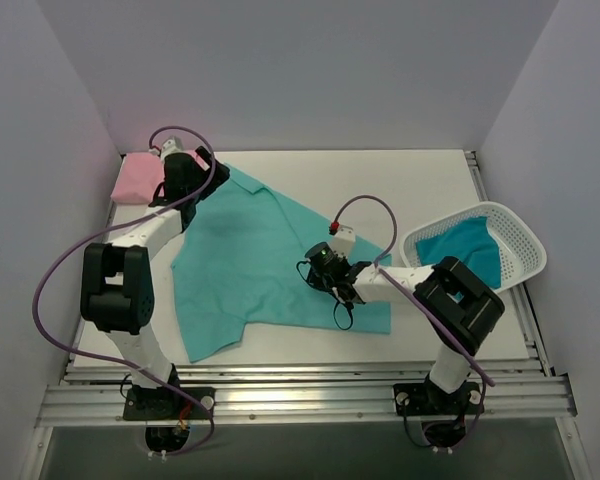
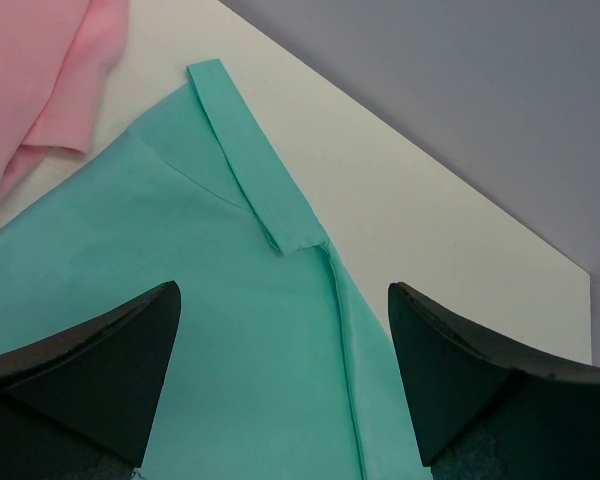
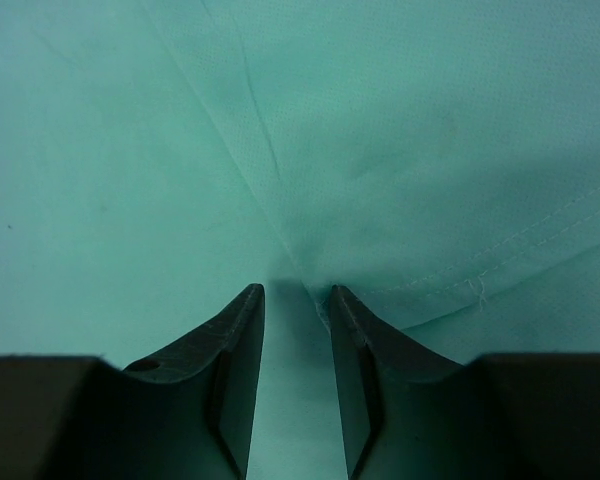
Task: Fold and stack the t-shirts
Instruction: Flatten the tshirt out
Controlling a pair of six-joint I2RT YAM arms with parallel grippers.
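The mint-green t-shirt (image 1: 250, 260) lies spread flat across the middle of the table. My left gripper (image 1: 202, 160) hovers over its far left corner, jaws wide open and empty; the left wrist view shows the shirt (image 2: 230, 330) and a folded hem strip (image 2: 250, 160) below the gripper (image 2: 282, 295). My right gripper (image 1: 313, 268) is low on the shirt's right half. In the right wrist view the gripper (image 3: 295, 292) has its jaws a narrow gap apart, tips at a crease in the cloth (image 3: 380, 130). The pink t-shirt (image 1: 138, 177) lies folded at the back left. The teal t-shirt (image 1: 470, 248) lies in the basket.
A white mesh basket (image 1: 525, 235) stands at the right edge of the table. The pink shirt also shows in the left wrist view (image 2: 40, 70), close to the mint shirt's corner. Grey walls close in the back and sides. A metal rail runs along the near edge.
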